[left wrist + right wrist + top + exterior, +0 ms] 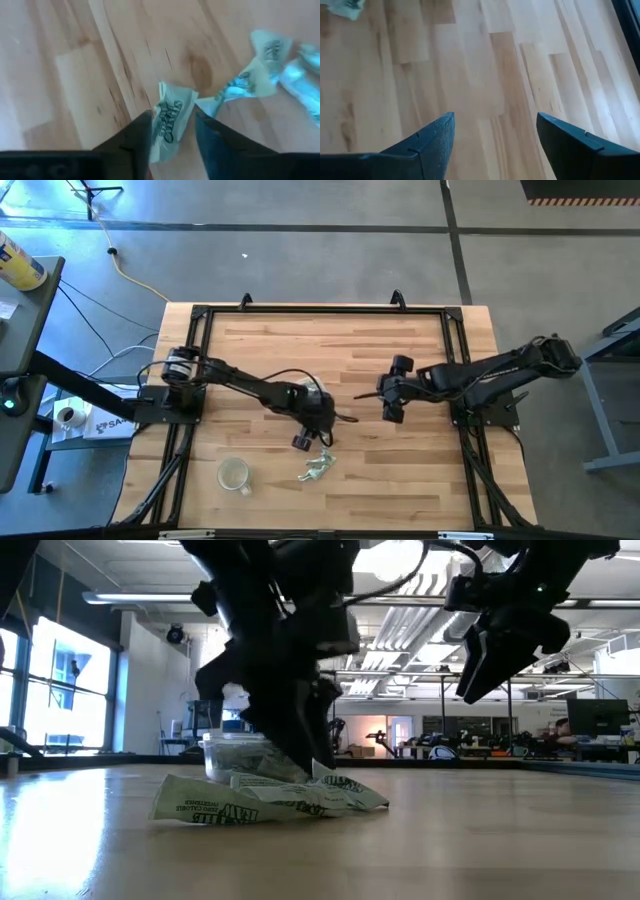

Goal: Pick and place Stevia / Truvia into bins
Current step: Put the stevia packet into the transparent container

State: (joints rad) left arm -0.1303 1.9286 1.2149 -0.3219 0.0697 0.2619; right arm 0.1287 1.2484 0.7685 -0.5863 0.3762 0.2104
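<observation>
Broadly, our wooden table (420,470) carries little. Our left arm reaches to the near middle, its fingers (172,137) set to either side of one sachet (171,120) that lies flat between them, long axis running away from the wrist; we cannot tell whether they pinch it. More sachets (316,468) lie just beside, crumpled. The clear tub (233,474) sits near, toward our left arm's side, nothing between. Our right fingers (495,137) hang apart over bare wood, well away from the packets.
</observation>
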